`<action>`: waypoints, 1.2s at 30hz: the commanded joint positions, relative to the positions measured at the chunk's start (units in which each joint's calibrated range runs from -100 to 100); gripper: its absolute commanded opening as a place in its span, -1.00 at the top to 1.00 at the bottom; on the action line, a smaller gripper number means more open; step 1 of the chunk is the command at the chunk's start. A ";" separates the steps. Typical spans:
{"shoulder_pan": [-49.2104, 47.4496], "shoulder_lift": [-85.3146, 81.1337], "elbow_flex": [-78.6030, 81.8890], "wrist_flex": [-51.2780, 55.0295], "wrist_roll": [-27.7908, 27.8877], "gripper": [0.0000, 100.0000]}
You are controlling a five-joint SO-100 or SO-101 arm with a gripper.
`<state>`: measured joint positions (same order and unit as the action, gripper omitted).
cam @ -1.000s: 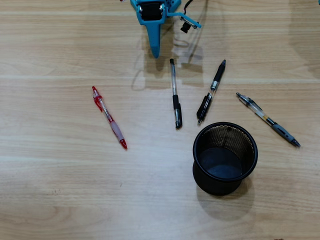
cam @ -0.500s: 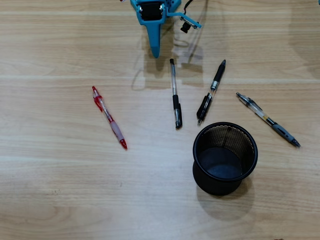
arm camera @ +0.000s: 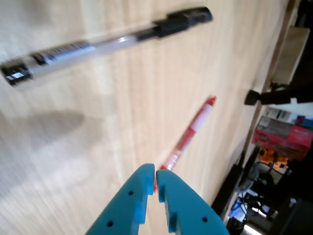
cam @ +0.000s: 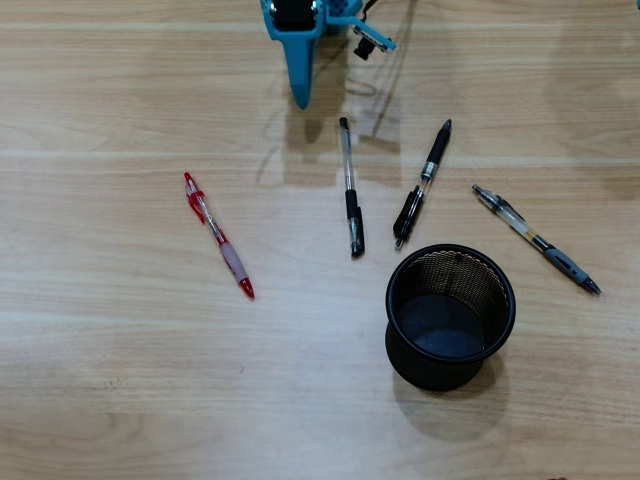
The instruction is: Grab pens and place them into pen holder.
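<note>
Several pens lie on the wooden table. A red pen (cam: 218,235) lies at the left, also visible in the wrist view as the red pen (arm camera: 190,133) beyond my fingertips. A black-and-clear pen (cam: 350,187) lies in the middle and crosses the top of the wrist view, black-and-clear pen (arm camera: 105,43). Another black pen (cam: 422,183) and a clear pen with a grey end (cam: 536,239) lie to the right. The black mesh pen holder (cam: 450,315) stands upright and empty at the lower right. My blue gripper (cam: 300,98) (arm camera: 155,171) hangs at the top, shut on nothing, apart from every pen.
The table edge runs along the right side of the wrist view, with a dark stand (arm camera: 266,96) and clutter beyond it. A small black camera on a blue bracket (cam: 365,45) sits on the arm.
The gripper has shifted slightly up and to the left in the overhead view. The pens and the holder have not moved.
</note>
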<state>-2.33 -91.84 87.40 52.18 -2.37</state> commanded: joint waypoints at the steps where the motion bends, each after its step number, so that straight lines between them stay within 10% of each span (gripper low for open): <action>1: 0.92 9.25 -13.83 0.17 -0.20 0.96; 14: 1.10 22.93 -27.67 -0.38 -0.41 0.96; 36: 8.23 59.36 -66.40 21.67 -27.42 0.95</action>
<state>4.24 -32.37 24.58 73.33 -29.15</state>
